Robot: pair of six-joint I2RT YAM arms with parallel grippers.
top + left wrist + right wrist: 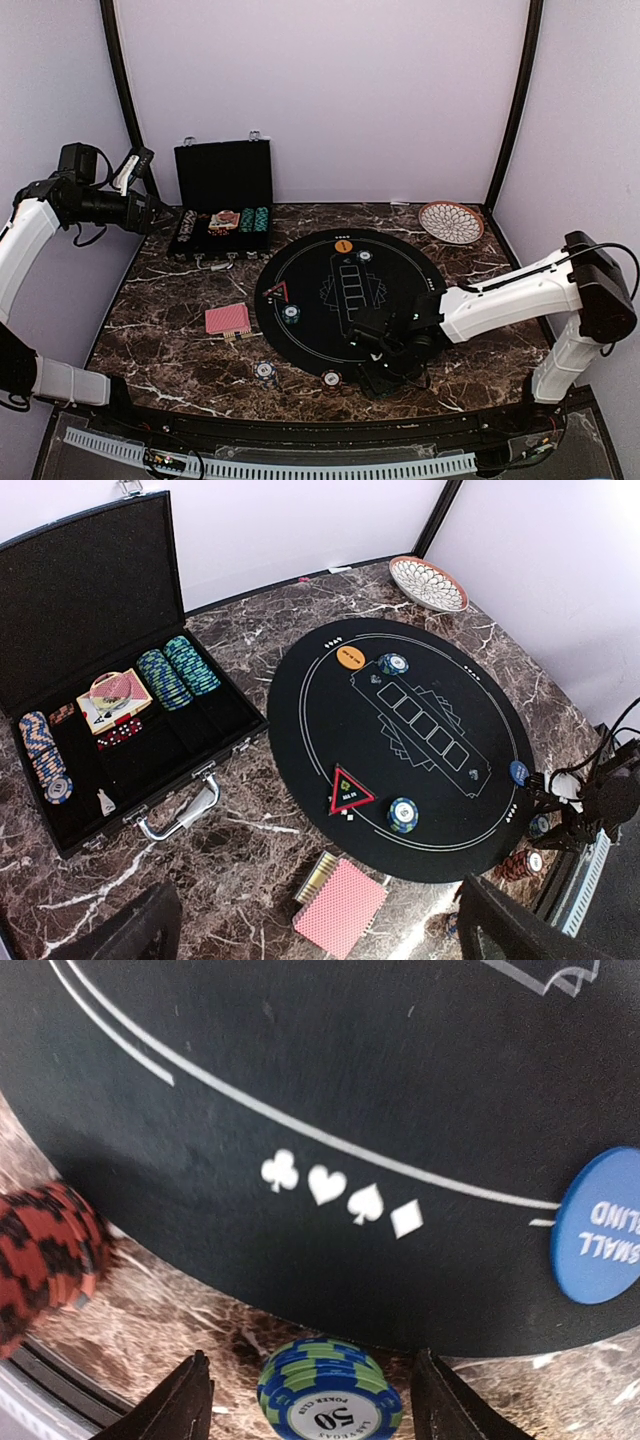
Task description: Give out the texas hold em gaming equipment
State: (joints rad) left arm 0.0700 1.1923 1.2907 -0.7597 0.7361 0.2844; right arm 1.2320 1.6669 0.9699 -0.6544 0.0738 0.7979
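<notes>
- Just off the mat's (300, 1080) near edge, a chip stack (325, 1395) stands on the marble (180, 1310). Its edges are striped blue and green, and its top is marked 50.
- Right gripper (310, 1358): its jaws stand apart on either side of that stack with a gap at each side, gripping nothing.
- A blue disc (600, 1225) reading SMALL BLIND lies on the mat's rim.
- A red-and-black stack (40, 1250) stands just off the mat.
- Red-backed cards (228, 319) lie left of the mat; the red triangle (277, 294) and orange disc (343, 245) lie on it.
- Left gripper (168, 214): spread wide and empty, well left of the mat.
</notes>
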